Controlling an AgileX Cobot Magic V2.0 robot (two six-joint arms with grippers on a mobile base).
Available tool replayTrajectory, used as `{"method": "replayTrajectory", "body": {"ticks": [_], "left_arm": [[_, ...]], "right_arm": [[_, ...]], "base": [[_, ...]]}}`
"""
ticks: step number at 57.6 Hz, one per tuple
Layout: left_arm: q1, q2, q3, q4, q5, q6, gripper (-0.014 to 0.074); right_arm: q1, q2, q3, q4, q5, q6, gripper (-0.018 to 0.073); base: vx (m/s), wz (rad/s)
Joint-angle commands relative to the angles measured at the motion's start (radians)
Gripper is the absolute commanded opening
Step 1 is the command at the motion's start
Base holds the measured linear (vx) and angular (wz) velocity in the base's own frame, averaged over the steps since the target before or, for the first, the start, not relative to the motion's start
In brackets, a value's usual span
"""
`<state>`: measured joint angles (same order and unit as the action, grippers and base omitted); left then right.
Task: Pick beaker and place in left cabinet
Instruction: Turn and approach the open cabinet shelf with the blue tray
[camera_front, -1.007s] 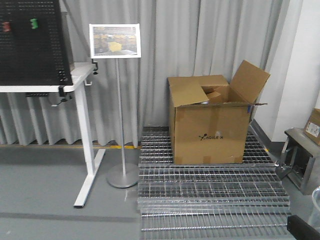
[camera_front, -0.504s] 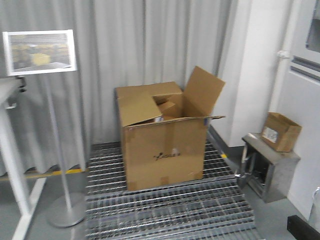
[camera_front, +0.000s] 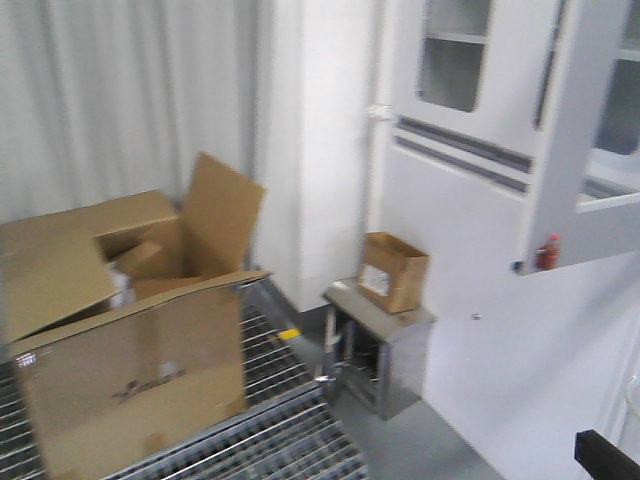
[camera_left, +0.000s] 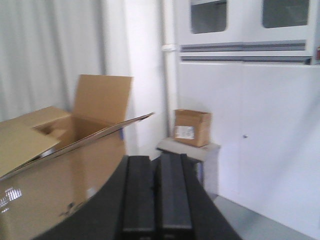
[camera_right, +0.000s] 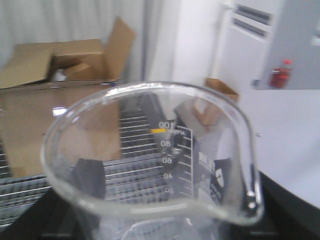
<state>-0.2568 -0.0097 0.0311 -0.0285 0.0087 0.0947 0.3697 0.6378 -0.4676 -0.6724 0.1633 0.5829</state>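
Observation:
The beaker (camera_right: 150, 150), clear glass with white graduation marks and a pour spout, fills the right wrist view. My right gripper (camera_right: 155, 215) is shut on it; its dark fingers (camera_right: 89, 182) show through the glass on both sides. In the front view only the beaker's faint edge (camera_front: 632, 400) shows at the far right, above a black gripper part. My left gripper (camera_left: 157, 200) is shut and empty, its black fingers pressed together. A pale grey cabinet (camera_front: 470, 200) with windowed upper doors stands ahead on the right, and an open door leaf (camera_front: 575, 130) juts out. I cannot tell whether it is the left cabinet.
A large open cardboard box (camera_front: 130, 370) sits on metal floor grating (camera_front: 260, 440) at the left. A small cardboard box (camera_front: 393, 270) rests on a low metal stand (camera_front: 385, 350) against the cabinet. A red item (camera_front: 547, 252) hangs at the door's lower edge.
The front view has swung right. The white table and sign stand left the frame, the big box slid to the left, and the cabinet came into view. The beaker stays at the lower right edge.

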Motion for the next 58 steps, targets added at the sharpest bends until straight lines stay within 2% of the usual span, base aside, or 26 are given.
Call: {"method": "replayTrajectory", "body": {"ticks": [1,32,58], "left_arm": [[-0.004,-0.018,0.016,-0.008,-0.084,-0.003,0.0001],[-0.004,-0.018,0.016,-0.008,-0.084,-0.003,0.0001],[-0.004,-0.018,0.016,-0.008,-0.084,-0.003,0.0001]], "right_arm": [[-0.002,-0.005,-0.03,-0.01,-0.063,-0.005,-0.0004],[-0.002,-0.005,-0.03,-0.01,-0.063,-0.005,-0.0004],[-0.002,-0.005,-0.03,-0.01,-0.063,-0.005,-0.0004]], "base": [[0.36,-0.71],[0.3,-0.77],[0.2,-0.59]]}}
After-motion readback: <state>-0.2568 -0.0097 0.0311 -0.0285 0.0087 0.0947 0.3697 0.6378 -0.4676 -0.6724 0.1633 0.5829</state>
